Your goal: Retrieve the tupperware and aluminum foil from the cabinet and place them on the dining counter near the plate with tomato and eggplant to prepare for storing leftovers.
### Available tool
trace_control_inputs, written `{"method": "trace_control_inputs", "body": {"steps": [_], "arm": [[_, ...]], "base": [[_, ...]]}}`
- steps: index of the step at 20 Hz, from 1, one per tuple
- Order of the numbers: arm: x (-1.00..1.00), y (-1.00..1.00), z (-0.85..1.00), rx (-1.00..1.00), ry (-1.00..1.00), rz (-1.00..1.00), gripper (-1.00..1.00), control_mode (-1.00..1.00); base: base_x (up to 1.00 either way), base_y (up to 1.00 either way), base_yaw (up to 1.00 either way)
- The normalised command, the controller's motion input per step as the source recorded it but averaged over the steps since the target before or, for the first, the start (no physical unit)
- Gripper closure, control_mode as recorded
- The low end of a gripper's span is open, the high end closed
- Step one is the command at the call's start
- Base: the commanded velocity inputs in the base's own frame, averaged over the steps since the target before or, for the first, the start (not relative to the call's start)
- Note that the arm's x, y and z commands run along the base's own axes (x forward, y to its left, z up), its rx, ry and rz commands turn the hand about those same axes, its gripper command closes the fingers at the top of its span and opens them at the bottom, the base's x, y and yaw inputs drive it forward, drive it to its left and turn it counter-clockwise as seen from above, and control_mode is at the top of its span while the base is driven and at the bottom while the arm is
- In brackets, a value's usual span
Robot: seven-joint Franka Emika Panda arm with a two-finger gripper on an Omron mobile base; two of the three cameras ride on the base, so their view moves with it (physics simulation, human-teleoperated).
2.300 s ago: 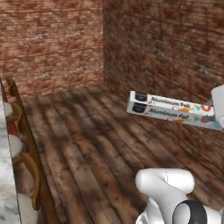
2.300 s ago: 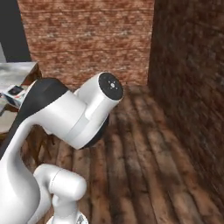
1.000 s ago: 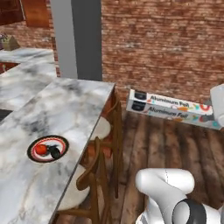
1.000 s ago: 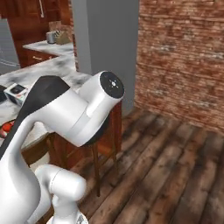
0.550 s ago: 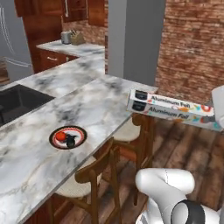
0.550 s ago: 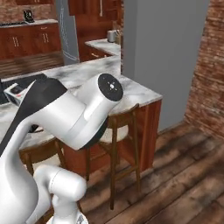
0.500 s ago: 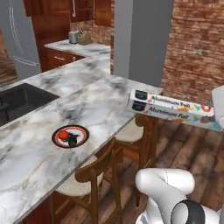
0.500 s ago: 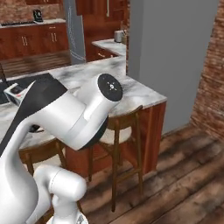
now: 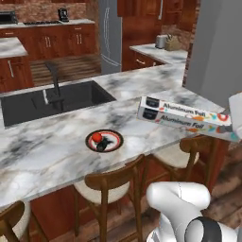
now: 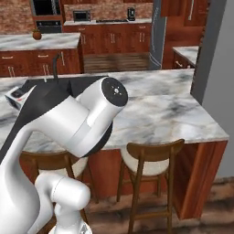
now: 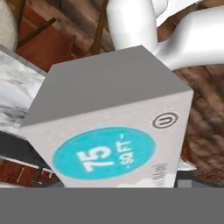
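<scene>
My gripper (image 9: 236,120) at the right edge of the left base view is shut on one end of the aluminum foil (image 9: 186,117), a long white and pale-blue carton held level in the air. The carton hangs over the near right part of the dining counter (image 9: 42,153), to the right of the plate (image 9: 104,140) with tomato and eggplant. In the hand view the carton's end (image 11: 109,127) hides the fingertips. Its dark end peeks out beside the arm in the right base view as the aluminum foil (image 10: 16,97). The tupperware is out of view.
A black sink (image 9: 52,101) with a black faucet (image 9: 54,80) is set in the counter behind the plate. Wooden stools (image 9: 113,186) stand along the near side, another stool (image 10: 151,169) to the right. A grey pillar (image 9: 220,47) rises at the counter's right end.
The whole picture has swung as the base turned: brick wall and floor gave way to the dining counter, now seen at a slant with sink and plate. The carton keeps its place in the grip.
</scene>
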Motion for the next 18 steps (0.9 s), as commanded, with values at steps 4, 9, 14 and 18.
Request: {"method": "trace_control_inputs", "body": {"steps": [4,9,14,18], "arm": [[0.00,0.00,0.00,0.00,0.00,0.00,1.00,1.00],[0.00,0.00,0.00,0.00,0.00,0.00,1.00,1.00],[0.00,0.00,0.00,0.00,0.00,0.00,1.00,1.00],[0.00,0.00,0.00,0.00,0.00,0.00,1.00,1.00]], "base": [[0.90,-0.05,0.60],[1.00,-0.11,0.41],[0.98,0.25,0.27],[0.89,0.32,0.27]]}}
